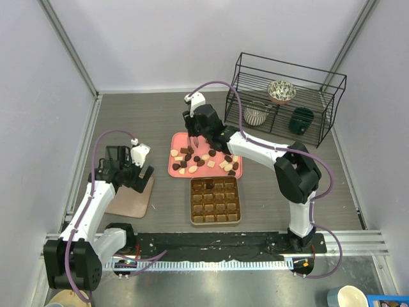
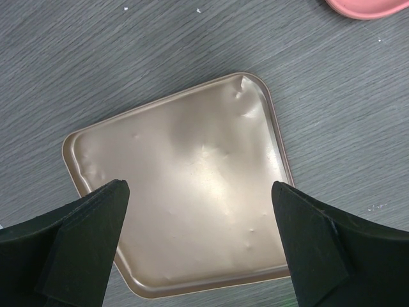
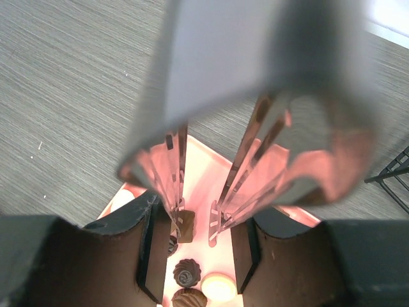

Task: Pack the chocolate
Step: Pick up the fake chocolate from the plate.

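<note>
The chocolate [image 1: 204, 160] lies scattered on a flat pink tray [image 1: 175, 169]: dark, mid-brown and cream pieces. My right gripper [image 1: 195, 128] hangs over the tray's far left part, shut on a pair of shiny tongs [image 3: 255, 141]. The tong tips stand apart just above the tray. The left tip touches a square brown piece [image 3: 186, 226]. Nearer the camera lie a dark swirled piece [image 3: 186, 272] and a cream one [image 3: 217, 286]. A gold-brown gridded box [image 1: 215, 200] sits in front of the tray with a dark piece in a far left cell. My left gripper [image 2: 198, 187] is open above the flat gold lid [image 2: 179, 141].
A black wire rack [image 1: 332, 109] at the back right holds a patterned bowl [image 1: 281, 91], a striped cup [image 1: 257, 114] and a green mug [image 1: 301, 120]. The lid [image 1: 131, 198] lies at the table's left. The pink tray's edge [image 2: 364, 7] shows in the left wrist view.
</note>
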You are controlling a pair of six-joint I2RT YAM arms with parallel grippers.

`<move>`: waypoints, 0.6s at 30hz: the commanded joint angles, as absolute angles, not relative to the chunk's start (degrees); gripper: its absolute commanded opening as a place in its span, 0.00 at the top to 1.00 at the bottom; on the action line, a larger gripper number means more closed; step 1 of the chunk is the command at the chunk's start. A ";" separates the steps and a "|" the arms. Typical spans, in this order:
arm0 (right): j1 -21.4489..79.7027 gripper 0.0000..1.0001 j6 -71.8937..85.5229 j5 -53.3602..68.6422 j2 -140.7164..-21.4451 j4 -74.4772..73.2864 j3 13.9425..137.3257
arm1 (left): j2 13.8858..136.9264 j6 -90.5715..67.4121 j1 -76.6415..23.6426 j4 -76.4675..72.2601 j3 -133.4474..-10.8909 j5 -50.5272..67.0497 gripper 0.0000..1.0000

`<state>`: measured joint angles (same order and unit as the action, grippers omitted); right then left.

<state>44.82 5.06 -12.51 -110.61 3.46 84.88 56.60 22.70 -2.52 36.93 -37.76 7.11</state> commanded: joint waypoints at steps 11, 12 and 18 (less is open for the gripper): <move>44.82 0.58 4.39 -12.04 -104.15 6.50 86.92 | 55.46 22.85 -2.28 35.42 -37.00 7.65 0.00; 44.82 0.58 4.57 -11.61 -104.06 6.50 86.92 | 55.46 22.85 -2.29 35.42 -37.09 7.65 0.00; 44.91 0.58 5.10 -10.72 -105.02 6.15 86.66 | 55.46 22.68 -2.29 35.33 -37.18 7.65 0.00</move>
